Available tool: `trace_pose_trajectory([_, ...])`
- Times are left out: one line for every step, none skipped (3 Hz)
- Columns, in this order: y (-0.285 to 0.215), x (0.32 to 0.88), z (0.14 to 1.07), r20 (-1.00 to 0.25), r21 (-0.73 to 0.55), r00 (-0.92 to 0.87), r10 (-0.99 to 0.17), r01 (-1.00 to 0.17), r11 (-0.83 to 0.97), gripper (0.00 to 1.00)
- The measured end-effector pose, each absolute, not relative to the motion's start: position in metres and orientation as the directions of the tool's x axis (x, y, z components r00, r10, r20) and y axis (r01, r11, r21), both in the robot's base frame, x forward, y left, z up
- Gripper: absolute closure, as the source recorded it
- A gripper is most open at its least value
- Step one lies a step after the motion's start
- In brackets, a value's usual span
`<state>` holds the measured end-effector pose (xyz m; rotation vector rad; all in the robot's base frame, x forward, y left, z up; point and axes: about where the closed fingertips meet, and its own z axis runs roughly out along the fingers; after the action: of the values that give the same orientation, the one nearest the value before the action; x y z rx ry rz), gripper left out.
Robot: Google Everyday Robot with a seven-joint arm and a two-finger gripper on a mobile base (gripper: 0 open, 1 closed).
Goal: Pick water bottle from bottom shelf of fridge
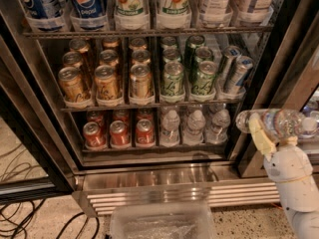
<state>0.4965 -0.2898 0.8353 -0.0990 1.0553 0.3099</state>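
Gripper (265, 134), low right before the fridge (149, 185) frame: clasped round one water bottle (285, 122), held sideways, clear of the bottom shelf (149, 149) where three like bottles (195, 126) stand; pick judged essentially done, only withdrawal left.

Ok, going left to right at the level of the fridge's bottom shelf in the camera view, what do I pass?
First red soda cans → shelved bottles, three lanes of them → the gripper, far right, shut on the water bottle lying sideways.
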Motion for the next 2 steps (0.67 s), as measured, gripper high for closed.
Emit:
trace_pose_trajectory([-0.2904,0.4832,0.8574,-0.844,0.054,0.488,0.222,-0.335,0.941,1.00])
trace_pose_trajectory([-0.2903,0.4832,0.8574,-0.844,0.054,0.488,0.223,-0.335,0.941,1.00])
